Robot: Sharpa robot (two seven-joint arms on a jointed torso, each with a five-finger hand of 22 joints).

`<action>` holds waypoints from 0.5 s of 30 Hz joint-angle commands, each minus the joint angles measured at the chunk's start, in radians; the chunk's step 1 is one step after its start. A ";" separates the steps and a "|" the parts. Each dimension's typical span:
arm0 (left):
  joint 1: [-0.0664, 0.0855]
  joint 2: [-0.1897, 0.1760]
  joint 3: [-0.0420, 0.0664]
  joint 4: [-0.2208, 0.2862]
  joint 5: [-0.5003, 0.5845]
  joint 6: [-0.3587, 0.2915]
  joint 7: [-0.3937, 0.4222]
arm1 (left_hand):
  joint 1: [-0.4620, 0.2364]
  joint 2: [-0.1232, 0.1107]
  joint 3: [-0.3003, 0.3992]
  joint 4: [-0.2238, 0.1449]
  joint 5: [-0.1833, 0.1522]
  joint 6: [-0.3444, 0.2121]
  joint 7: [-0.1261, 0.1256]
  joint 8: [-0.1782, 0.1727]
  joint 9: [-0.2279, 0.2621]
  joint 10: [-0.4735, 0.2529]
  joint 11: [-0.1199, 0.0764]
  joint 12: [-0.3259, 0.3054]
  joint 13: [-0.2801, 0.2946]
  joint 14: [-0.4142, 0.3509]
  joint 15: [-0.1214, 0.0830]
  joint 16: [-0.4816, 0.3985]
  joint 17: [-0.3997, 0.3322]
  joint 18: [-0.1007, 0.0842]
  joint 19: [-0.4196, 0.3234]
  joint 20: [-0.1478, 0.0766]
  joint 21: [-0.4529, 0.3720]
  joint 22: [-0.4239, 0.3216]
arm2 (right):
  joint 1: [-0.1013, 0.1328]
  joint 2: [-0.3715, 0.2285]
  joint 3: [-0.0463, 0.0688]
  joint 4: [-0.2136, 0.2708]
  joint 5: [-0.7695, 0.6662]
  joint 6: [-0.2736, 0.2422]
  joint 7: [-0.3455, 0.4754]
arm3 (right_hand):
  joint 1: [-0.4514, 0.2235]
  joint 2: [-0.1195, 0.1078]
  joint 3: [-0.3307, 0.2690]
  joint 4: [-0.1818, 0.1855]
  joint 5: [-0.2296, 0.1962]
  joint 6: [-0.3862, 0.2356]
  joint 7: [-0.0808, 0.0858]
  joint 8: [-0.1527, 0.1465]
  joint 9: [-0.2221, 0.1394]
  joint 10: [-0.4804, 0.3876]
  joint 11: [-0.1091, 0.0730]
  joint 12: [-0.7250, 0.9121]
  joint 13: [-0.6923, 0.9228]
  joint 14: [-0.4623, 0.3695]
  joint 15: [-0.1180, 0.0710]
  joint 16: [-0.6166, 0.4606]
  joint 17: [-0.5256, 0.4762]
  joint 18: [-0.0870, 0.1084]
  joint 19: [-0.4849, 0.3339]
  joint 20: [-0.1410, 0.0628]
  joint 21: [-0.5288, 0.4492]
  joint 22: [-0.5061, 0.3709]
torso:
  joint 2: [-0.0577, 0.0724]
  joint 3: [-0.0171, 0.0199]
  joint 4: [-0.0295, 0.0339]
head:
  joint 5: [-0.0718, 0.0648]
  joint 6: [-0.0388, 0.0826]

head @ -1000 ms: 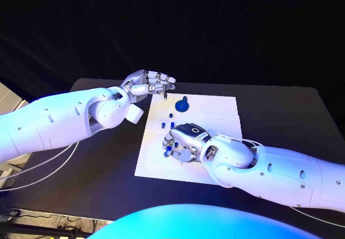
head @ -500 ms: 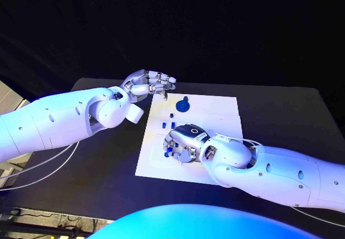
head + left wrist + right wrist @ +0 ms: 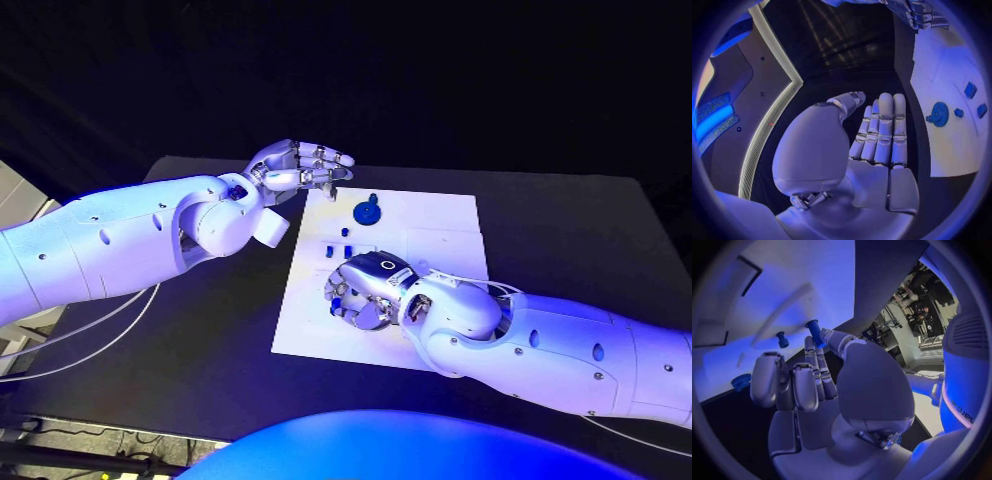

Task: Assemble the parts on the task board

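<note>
Head view, task board (image 3: 433,215), blue parts (image 3: 366,211) on it

Black table (image 3: 577,230) — dark backdrop, blue light.

Robotics lab or demo room. Black table (image 3: 577,230) under my hands, dark drape behind it. Past my right hand (image 3: 811,385): cluttered equipment racks (image 3: 914,305). Beside my left hand (image 3: 873,145): lit wall strip (image 3: 770,120).

The head camera looks steeply down on the bench (image 3: 577,230) from above, while each wrist camera sits close behind its own fingers, all sharing the task board (image 3: 418,225).
</note>
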 commanded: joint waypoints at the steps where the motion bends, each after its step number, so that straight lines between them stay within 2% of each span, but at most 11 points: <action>1: 0.001 0.000 0.001 0.002 0.001 0.010 0.009 | -0.001 0.008 -0.008 0.000 0.000 -0.002 0.001 -0.001 -0.001 -0.005 0.000 0.005 0.001 -0.004 0.003 -0.006 -0.001 0.006 -0.001 0.006 -0.005 -0.001 | -0.002 -0.003 0.000 0.000 0.014 -0.020 0.031 | -0.006 -0.018 -0.029 -0.002 0.007 -0.025 0.000 -0.015 -0.005 -0.062 0.008 0.003 -0.015 0.016 0.009 -0.012 -0.023 0.024 -0.025 0.005 -0.075 0.112 | -0.001 0.0004 -0.0012 | 0.001 0.000; 12: 0.001 -0.001 0.001 0.002 0.001 0.010 0.009 | -0.001 0.008 -0.008 0.000 0.000 -0.002 0.001 -0.001 -0.001 -0.005 0.000 0.005 0.001 -0.004 0.003 -0.006 -0.001 0.006 -0.001 0.006 -0.005 -0.001 | -0.002 -0.036 -0.001 0.020 0.020 -0.076 0.039 | 0.010 -0.006 -0.086 -0.009 0.014 -0.042 0.004 -0.030 -0.010 -0.127 0.016 0.024 -0.028 0.001 0.016 -0.031 -0.063 0.036 -0.042 0.012 -0.151 0.085 | 0.000 0.0014 -0.0008 | -0.001 0.000; 15: 0.001 -0.001 0.001 0.002 0.001 0.011 0.008 | -0.001 0.008 -0.008 0.000 0.000 -0.002 0.001 -0.001 -0.001 -0.005 0.000 0.005 0.001 -0.004 0.003 -0.006 -0.001 0.006 -0.001 0.006 -0.005 -0.001 | -0.001 -0.058 0.000 0.039 0.024 -0.099 0.043 | 0.026 0.008 -0.151 -0.002 0.015 -0.047 0.003 -0.039 -0.015 -0.167 0.020 0.046 -0.030 -0.005 0.019 -0.038 -0.078 0.040 -0.048 0.016 -0.184 0.072 | 0.000 0.0013 -0.0013 | -0.003 0.000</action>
